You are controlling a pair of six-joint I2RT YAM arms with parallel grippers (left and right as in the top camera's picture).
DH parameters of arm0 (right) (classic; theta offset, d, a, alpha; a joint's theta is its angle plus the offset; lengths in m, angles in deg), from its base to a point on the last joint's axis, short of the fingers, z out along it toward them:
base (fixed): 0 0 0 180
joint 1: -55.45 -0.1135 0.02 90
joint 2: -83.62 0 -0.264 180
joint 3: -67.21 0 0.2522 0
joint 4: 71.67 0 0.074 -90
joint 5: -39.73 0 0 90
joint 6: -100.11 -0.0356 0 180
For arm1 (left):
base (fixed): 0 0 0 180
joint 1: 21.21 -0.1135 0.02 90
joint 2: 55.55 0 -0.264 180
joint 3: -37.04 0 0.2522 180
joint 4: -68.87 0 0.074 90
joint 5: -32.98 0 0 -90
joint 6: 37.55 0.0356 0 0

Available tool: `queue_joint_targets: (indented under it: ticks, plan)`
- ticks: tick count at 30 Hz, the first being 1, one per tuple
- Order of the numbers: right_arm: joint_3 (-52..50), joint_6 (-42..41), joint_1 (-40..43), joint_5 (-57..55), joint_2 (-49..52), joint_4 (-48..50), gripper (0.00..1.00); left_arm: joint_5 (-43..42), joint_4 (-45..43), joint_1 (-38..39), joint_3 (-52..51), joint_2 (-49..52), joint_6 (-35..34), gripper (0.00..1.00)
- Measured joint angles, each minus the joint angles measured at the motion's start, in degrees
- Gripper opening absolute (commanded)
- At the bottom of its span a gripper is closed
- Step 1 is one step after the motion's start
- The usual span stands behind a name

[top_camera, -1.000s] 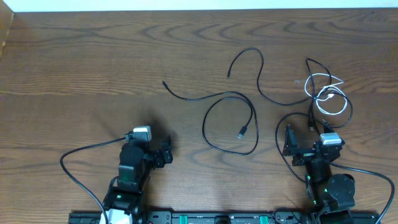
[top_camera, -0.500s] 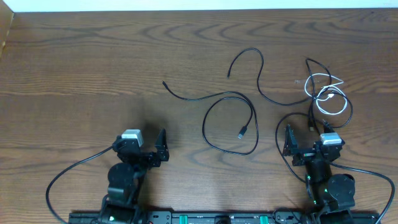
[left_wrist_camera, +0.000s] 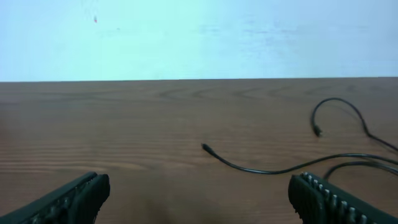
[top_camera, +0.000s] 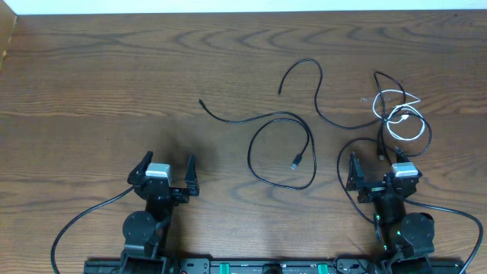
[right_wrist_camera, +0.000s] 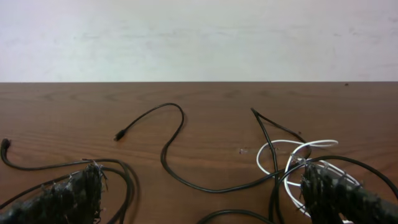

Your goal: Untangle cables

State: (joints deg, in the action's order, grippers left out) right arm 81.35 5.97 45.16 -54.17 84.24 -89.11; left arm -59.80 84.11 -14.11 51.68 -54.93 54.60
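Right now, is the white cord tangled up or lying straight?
Tangled. The white cord is looped, and a black cord crosses through its loops in the right wrist view.

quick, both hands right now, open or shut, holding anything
left hand: open, holding nothing
right hand: open, holding nothing

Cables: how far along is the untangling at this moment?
Done: one looped black cable lies by itself mid-table. In hand: nothing; the left fingers and right fingers stand open and empty. Left: the white cable is tangled with other black cables on the right, so most of the job remains.
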Motion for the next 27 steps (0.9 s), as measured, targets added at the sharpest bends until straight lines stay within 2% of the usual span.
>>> queue_joint_targets:
  ticks: [27]
  plan:
    - [0.0, 0.0, 0.0, 0.0, 0.0, 0.0, 0.99, 0.02, 0.0, -0.31, 0.0, 0.0, 1.33, 0.97]
